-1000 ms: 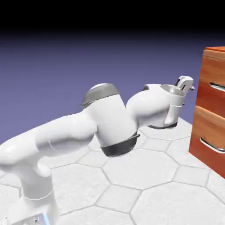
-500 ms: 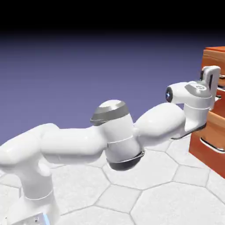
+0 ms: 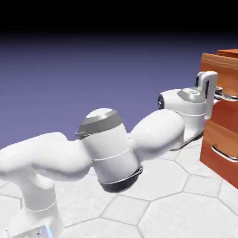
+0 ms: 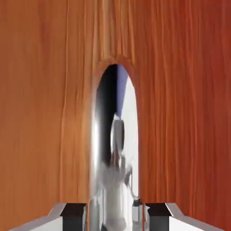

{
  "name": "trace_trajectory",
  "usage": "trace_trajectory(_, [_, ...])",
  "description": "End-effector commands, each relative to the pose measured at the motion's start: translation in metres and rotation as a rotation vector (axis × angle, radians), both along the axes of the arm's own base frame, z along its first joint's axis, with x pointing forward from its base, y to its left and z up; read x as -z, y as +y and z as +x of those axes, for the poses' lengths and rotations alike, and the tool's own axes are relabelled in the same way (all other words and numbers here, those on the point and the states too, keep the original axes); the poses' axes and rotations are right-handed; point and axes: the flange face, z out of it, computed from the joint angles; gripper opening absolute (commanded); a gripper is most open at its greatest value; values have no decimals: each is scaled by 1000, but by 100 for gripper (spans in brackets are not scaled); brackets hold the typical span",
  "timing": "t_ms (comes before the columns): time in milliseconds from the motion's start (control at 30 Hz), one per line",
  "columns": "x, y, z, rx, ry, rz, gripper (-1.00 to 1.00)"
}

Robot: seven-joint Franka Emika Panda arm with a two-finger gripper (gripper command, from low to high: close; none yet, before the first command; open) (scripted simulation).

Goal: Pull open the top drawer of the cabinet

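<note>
The cabinet (image 3: 224, 139) stands at the exterior view's right edge, reddish-brown and glossy. Its top drawer (image 3: 210, 62) juts out a little past the drawer below. My gripper (image 3: 217, 93) is level with that drawer and shut on its curved silver handle (image 3: 227, 96). In the hand view the handle (image 4: 115, 149) runs as a mirror-like vertical bar straight up the middle, pinched between my two grey fingertips (image 4: 74, 214), with orange wood grain filling the frame behind it. The handle's upper end shows, rounded.
The lower drawer (image 3: 222, 132) sits flush under the top one, its silver handle (image 3: 225, 154) at the right edge. The white arm stretches from the lower left across the hexagon-tiled table (image 3: 162, 195).
The arm swung right to the top drawer and the jaws closed on its handle. Since then the hand has drawn back to the left and the drawer front has come out with it.
</note>
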Motion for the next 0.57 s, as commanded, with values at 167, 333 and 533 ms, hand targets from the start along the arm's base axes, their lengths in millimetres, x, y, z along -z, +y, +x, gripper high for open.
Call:
trace_trajectory(167, [0, 0, -57, 0, 1, 0, -100])
trace_trajectory(333, [0, 0, -109, 0, 1, 0, -100])
trace_trajectory(533, [1, -1, -147, 0, 4, 3, 100])
